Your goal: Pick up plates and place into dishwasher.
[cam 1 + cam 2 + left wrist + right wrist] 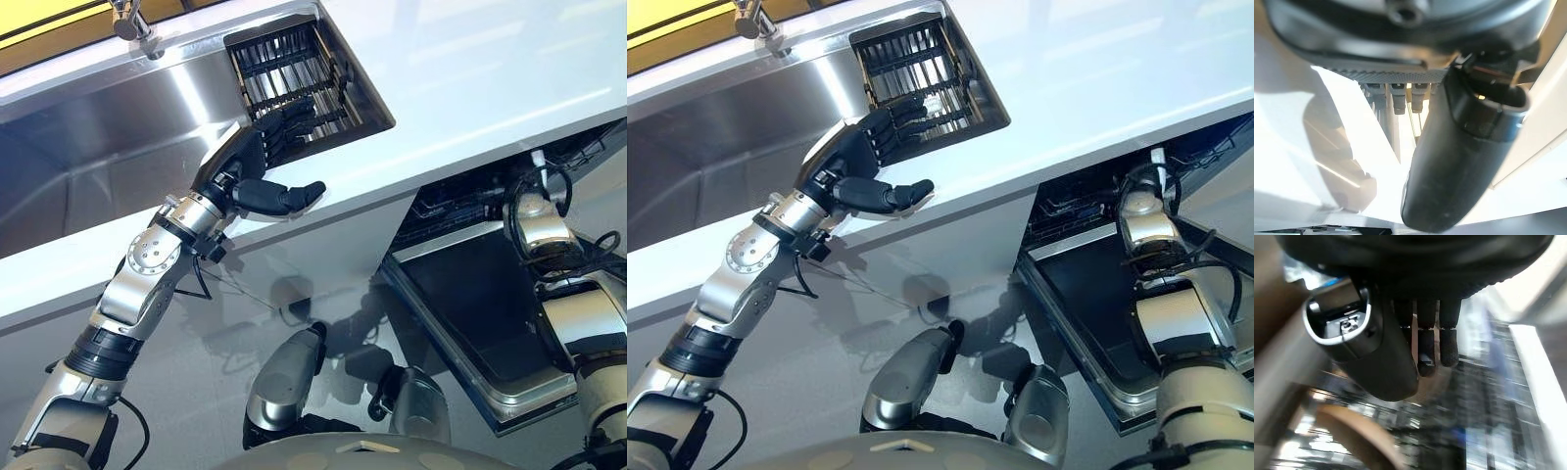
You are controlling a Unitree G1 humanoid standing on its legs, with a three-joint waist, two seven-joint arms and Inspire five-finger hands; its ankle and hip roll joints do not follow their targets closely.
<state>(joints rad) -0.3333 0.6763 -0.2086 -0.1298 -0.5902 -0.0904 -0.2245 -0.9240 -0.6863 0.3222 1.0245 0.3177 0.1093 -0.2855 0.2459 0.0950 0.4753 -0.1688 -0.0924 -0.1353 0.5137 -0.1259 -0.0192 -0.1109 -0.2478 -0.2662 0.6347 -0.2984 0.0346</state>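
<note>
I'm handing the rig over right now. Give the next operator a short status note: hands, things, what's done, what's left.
Left hand: open, fingers reaching over the dark rack set in the sink, thumb above the white counter edge; holds nothing.
Right hand: low by the open dishwasher, fingers straight, empty.
No plate can be made out in the rack or the dishwasher.
Left: find and grasp a plate, carry it to the dishwasher.

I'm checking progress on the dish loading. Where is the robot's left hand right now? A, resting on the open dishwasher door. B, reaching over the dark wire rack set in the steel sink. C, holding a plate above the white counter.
B: the left hand stretches open fingers over the dark wire rack in the stainless steel sink, holding nothing.
</note>
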